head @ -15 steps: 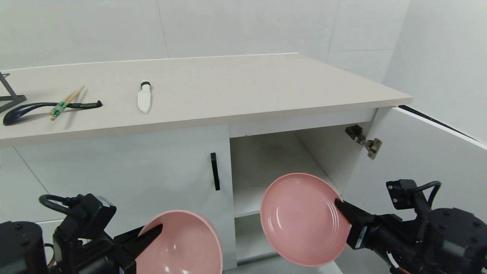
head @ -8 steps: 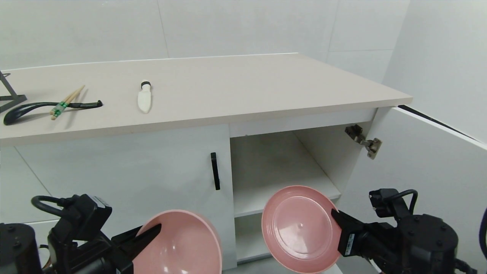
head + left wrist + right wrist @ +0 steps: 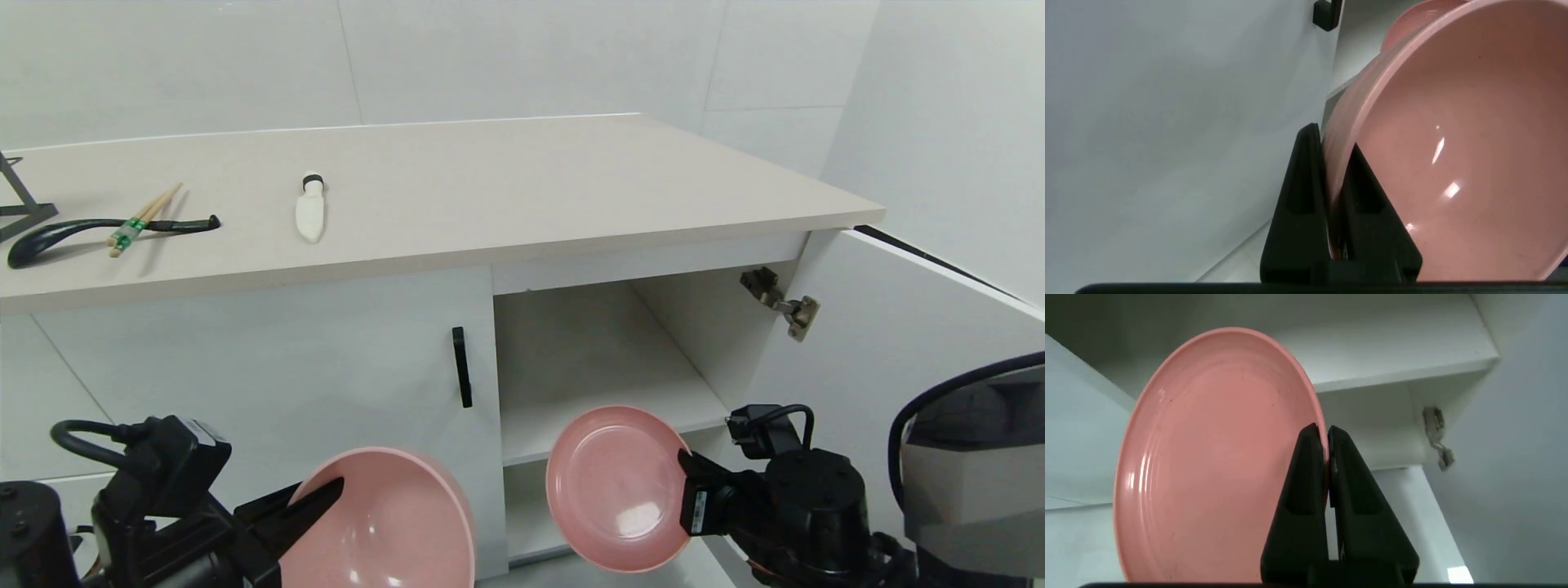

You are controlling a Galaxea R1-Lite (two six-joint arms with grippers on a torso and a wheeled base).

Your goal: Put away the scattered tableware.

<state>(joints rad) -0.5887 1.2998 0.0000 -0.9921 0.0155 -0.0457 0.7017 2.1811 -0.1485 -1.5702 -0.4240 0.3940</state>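
Observation:
My right gripper (image 3: 684, 467) is shut on the rim of a pink plate (image 3: 612, 486), held on edge in front of the open cabinet, overlapping the shelf's front edge. The right wrist view has the fingers (image 3: 1327, 469) pinching that plate (image 3: 1208, 457). At the lower left my left gripper (image 3: 331, 490) is shut on the rim of a pink bowl (image 3: 392, 531), in front of the closed left door; its fingers (image 3: 1327, 180) clamp the bowl (image 3: 1454, 147) wall. On the countertop lie a black spoon (image 3: 98, 229), chopsticks (image 3: 143, 216) and a cream spoon (image 3: 310, 208).
The cabinet's right door (image 3: 914, 327) stands swung open toward me, with a hinge (image 3: 780, 306) on the side wall. The closed left door carries a black handle (image 3: 462, 367). A black stand (image 3: 20, 204) sits at the countertop's left edge.
My right arm has lowered the plate and brought it leftward. The left arm with the bowl has barely shifted.

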